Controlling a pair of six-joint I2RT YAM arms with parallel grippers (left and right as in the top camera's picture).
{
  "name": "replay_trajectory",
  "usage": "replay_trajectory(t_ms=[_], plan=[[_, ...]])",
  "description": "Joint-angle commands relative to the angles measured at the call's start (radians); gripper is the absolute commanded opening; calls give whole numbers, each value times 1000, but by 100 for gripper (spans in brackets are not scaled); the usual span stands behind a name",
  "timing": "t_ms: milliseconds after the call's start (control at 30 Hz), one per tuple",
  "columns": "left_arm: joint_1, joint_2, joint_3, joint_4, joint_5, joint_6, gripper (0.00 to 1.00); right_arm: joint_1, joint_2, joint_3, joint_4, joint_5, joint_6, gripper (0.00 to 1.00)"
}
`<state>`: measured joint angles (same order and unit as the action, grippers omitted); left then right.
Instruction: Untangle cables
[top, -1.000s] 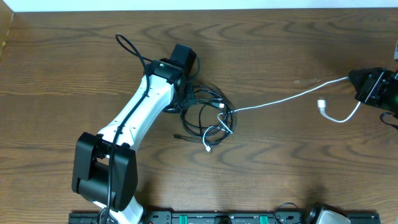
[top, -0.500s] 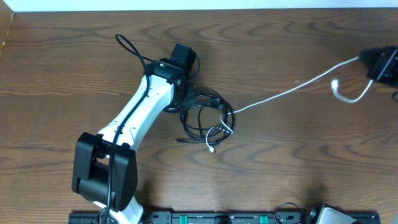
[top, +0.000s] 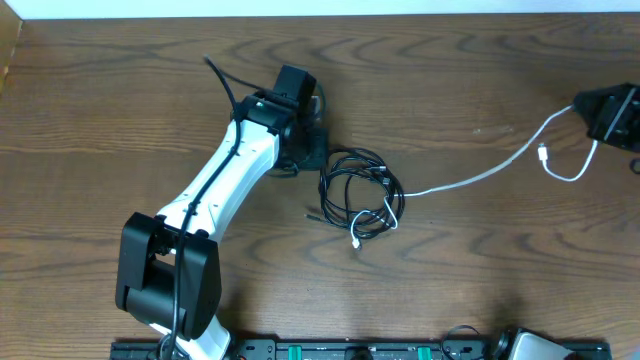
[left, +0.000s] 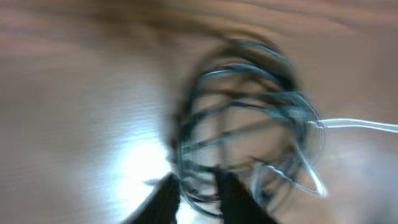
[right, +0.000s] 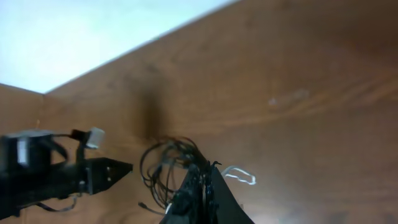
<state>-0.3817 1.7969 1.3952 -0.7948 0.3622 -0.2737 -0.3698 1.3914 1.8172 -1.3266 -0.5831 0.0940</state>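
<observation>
The black cable (top: 345, 180) lies in a loose coil at mid-table, and the white cable (top: 480, 172) is threaded through its right side. My left gripper (top: 316, 150) sits at the coil's upper left. In the blurred left wrist view its fingers (left: 165, 199) stand slightly apart, with black cable (left: 249, 81) strands crossing the gap. From the coil the white cable stretches right to my right gripper (top: 588, 108), which is shut on it. A white connector (top: 545, 155) hangs in a short loop below that grip. The other white end (top: 357, 242) lies at the coil's front edge.
The left arm's white link (top: 225, 175) runs diagonally from its base (top: 165, 275) at the front left. A dark rail (top: 360, 350) lines the front edge. The table's far edge (top: 320, 14) meets a white wall. Bare wood lies between coil and right gripper.
The coil has slid to the right along with the left gripper. The left jaws have parted. The right gripper rose toward the far right.
</observation>
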Motion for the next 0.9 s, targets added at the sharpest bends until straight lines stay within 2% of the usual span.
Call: replay_trajectory(t_ms=[0,33,67,167,367,567,667,867], plan=[[-12,-21,-4,0,233,92,35,4,16,-37,5,4,-22,1],[-23,-20,-4,-7,232,83,36,5,18,-41,6,5,-22,1],[-45,-20,-4,-14,231,78,43,4,19,-45,6,5,-25,1],[-93,-20,-4,-15,229,68,52,4,20,-45,7,9,-33,1],[-208,-18,-4,-15,135,-10,54,5,21,-45,6,16,-44,1],[-312,16,-5,-6,-38,-174,54,4,21,-45,2,16,-44,1],[-340,47,-6,21,-92,-215,54,4,21,-45,0,16,-44,1],[-348,153,-6,150,-65,-267,54,4,21,-45,-2,16,-44,1]])
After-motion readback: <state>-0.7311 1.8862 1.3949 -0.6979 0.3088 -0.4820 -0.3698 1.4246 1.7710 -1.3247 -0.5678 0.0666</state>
